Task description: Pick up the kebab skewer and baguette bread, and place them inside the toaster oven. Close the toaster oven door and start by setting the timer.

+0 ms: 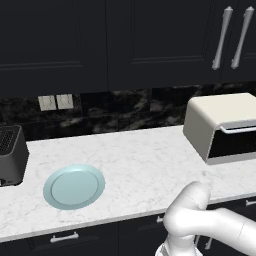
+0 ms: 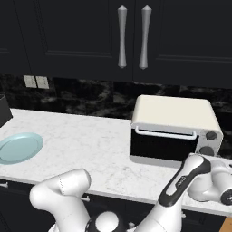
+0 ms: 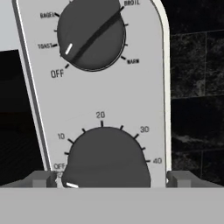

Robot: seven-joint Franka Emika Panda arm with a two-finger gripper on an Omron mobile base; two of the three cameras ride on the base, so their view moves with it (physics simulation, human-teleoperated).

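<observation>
The cream-white toaster oven (image 1: 220, 125) (image 2: 174, 115) stands on the counter at the right. Its dark glass toaster oven door (image 2: 161, 146) is shut, with the pale bar handle (image 2: 165, 132) along the top. The kebab skewer and the baguette bread are out of view. In the hand view I face the control panel up close. My gripper (image 3: 112, 179) is open, one fingertip on each side of the lower timer knob (image 3: 107, 157), whose white mark sits near OFF. The upper mode knob (image 3: 92, 35) points at OFF.
A pale blue plate (image 1: 74, 186) (image 2: 20, 147) with nothing on it lies on the white marble counter at the left. A black slot toaster (image 1: 10, 155) stands at the far left. Dark cabinets hang above, and my arm reaches across the counter's front edge.
</observation>
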